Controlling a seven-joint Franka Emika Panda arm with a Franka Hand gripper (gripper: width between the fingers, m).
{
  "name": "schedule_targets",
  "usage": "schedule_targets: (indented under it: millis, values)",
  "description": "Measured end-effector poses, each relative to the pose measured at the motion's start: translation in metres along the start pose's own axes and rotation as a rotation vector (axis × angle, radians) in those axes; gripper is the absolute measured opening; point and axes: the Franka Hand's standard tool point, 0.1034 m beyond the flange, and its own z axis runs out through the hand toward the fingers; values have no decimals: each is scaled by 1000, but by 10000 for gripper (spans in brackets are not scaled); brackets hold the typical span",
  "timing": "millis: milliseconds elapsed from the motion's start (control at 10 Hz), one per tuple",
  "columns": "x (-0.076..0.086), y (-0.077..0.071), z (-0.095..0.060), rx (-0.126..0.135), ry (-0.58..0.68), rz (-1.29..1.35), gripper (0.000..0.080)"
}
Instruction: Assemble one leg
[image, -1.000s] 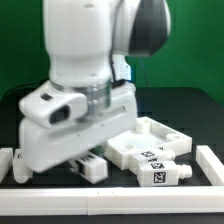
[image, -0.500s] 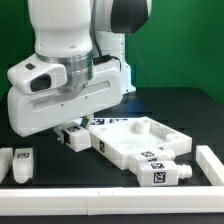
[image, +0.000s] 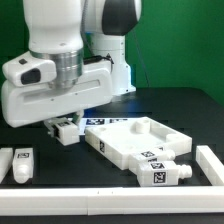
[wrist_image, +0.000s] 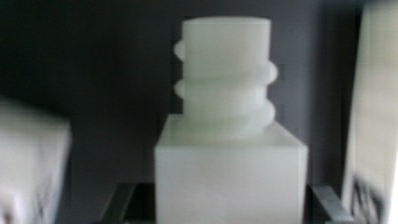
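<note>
The robot arm (image: 60, 60) is the biggest thing in sight, a white bulk filling the upper half of the exterior view's left, bent down over the black table (image: 180, 105); next in size is the flat white panel (image: 120, 150) with raised rims, lying on the table toward the exterior view's right of the arm; a low white rail (image: 110, 200) runs along the near edge of the table and turns up the exterior view's right side.

The gripper (image: 66, 127) hangs under the arm just beside the panel's corner on the exterior view's left; its jaws are clamped on the leg (image: 67, 134), a small white block held between them; whether the block touches the table or the panel cannot be told.

In the wrist view the leg (wrist_image: 231, 170) fills the middle, a square body with a ridged round peg standing out from its end; the picture is blurred.

A second leg (image: 160, 176), showing black-and-white tags, lies just in front of the panel; a third leg (image: 22, 166) sits well apart at the exterior view's left, near the rail.
</note>
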Motion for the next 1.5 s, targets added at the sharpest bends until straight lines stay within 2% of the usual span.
schedule_targets:
  millis: [100,200,300,400,500,600,700,800,900,1000,1100,1200,1300,1400,1500]
  values:
    - [-25,5,9,11,-10,71,276]
    - [-40,12,15,17,-17,102,276]
    - [-50,20,25,2,-4,97,276]
    - [-56,22,33,0,-9,87,276]
    - [-54,21,32,3,-11,87,276]
    - [-54,21,33,3,-12,85,368]
    - [-54,21,33,3,-13,85,368]
    - [-54,21,33,3,-13,85,547]
    - [-54,21,34,4,-13,85,547]
    - [-54,21,34,4,-14,85,631]
    - [-54,20,33,3,-13,84,644]
    - [-48,16,27,-2,-12,139,644]
    - [-34,4,11,8,-16,190,649]
    - [-10,-10,-8,20,-26,236,649]
    - [15,-18,-21,19,-29,258,649]
